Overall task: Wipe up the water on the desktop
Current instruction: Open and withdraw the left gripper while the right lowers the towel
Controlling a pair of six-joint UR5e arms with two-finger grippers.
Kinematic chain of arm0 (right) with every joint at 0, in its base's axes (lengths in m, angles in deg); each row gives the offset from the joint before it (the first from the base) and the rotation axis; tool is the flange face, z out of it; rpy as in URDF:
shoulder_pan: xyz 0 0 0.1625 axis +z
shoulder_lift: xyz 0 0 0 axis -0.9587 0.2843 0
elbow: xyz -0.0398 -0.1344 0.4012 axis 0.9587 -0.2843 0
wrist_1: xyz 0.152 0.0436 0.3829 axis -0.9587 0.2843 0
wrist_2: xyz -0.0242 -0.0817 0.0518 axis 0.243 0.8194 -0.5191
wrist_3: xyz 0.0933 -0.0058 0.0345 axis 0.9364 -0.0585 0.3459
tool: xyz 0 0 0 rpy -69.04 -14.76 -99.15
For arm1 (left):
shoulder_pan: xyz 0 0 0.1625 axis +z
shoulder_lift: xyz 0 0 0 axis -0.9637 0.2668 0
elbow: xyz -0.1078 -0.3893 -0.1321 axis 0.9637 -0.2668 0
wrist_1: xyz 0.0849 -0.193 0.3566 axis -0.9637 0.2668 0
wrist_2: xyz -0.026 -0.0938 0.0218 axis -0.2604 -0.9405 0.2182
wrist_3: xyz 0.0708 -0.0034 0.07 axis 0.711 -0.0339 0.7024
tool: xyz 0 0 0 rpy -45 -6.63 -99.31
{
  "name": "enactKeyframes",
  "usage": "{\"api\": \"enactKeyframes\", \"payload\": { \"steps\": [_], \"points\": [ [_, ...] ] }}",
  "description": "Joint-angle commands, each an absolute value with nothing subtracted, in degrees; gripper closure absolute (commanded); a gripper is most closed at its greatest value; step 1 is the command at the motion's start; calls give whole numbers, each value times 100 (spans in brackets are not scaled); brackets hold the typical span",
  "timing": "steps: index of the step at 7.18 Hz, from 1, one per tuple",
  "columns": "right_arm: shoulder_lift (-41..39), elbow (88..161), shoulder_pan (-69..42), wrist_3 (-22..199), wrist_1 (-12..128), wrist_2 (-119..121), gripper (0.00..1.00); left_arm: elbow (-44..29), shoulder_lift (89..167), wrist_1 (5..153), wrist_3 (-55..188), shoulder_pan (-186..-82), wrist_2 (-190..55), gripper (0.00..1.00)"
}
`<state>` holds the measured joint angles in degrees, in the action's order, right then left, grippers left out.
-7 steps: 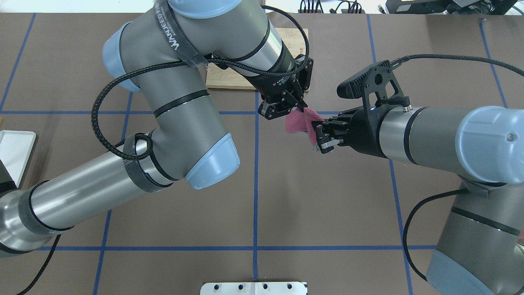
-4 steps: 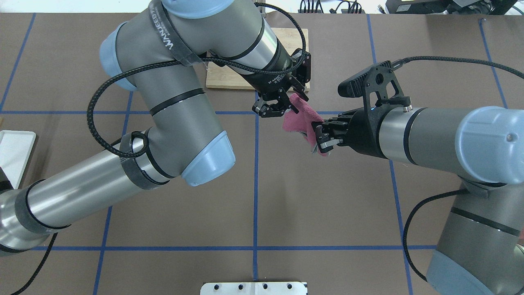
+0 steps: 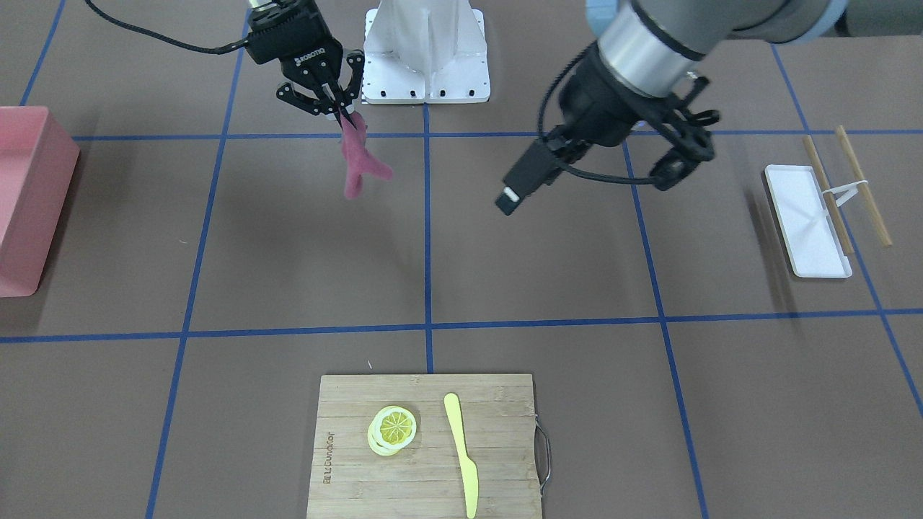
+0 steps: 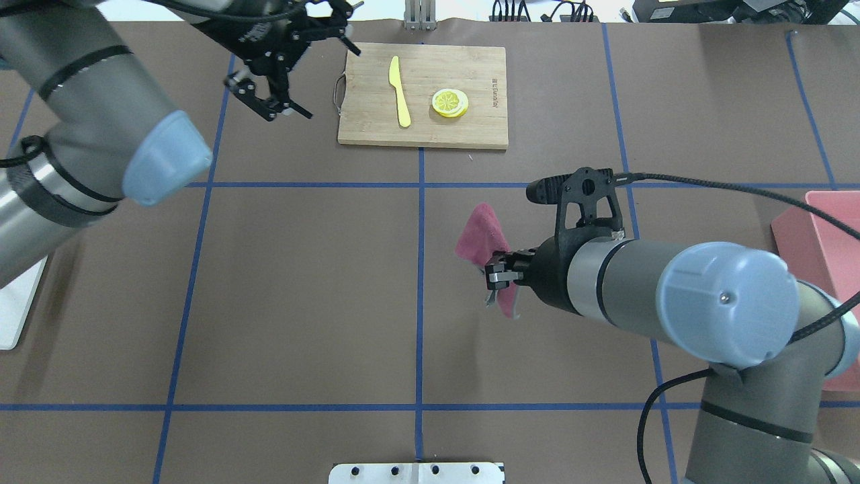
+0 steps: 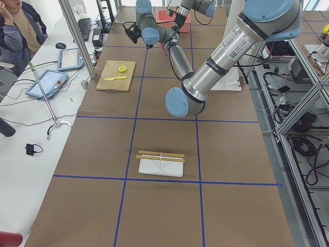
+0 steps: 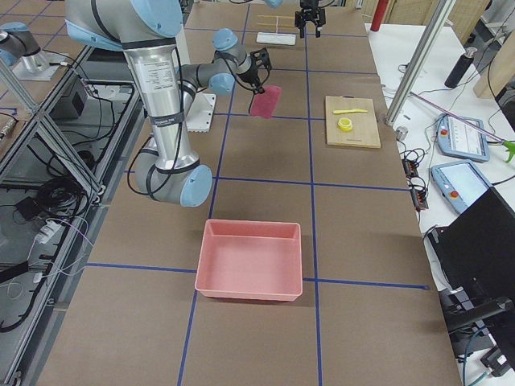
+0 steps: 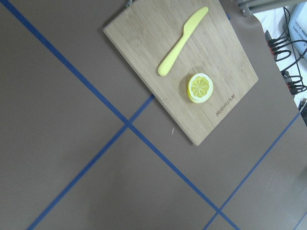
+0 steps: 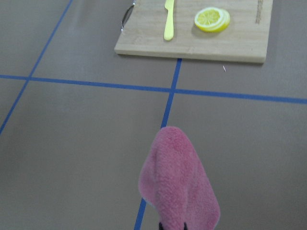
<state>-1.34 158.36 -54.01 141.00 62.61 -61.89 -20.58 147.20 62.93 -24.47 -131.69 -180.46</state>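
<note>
**Front view:** the right tool [image 3: 337,109], upper left of frame, is clamped on one end of a pink cloth [image 3: 358,164]; the cloth dangles below it and appears to be clear of the brown surface [image 3: 548,259]; the left tool [image 3: 686,148], upper right, is spread and empty; no wet patch can be made out.

**Overhead view:** the cloth lies right of centre, its long axis running from the right tool toward upper left; a cutting board [image 4: 474,81] sits top centre, well apart; a pink bin [image 4: 823,262] is at the right edge; the left tool is far off at upper left.

**Right side view:** the cloth hangs above the bare square between the robot's base and the board.

**Left wrist view:** the board with a knife and lemon on it, blue tape lines [image 7: 96,148] and some cables show, with no fingers in view.

**Right wrist view:** the cloth fills lower centre, over a tape line, with the board at top.

**Judgement:** the surface lies directly beneath the cloth, so the next move is downward; the right arm is the nearer; there is open room on all sides, and the board is the closest edge to avoid.
</note>
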Motion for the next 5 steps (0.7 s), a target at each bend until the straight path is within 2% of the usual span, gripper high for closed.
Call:
{"api": "enactKeyframes", "payload": {
  "steps": [1,3,5],
  "points": [
    [-507,15222,-5853,14966,6596,-5972,100,-2451,13934,6280,-1218,-13735,-18288,3],
    [-299,14886,-5863,14995,6640,-6058,100,-2470,13556,6280,-425,-13991,-18297,3],
    [297,14858,-5610,14925,6623,-6950,100,-2505,13413,6262,-70,-14088,-18297,3]
  ]
}}
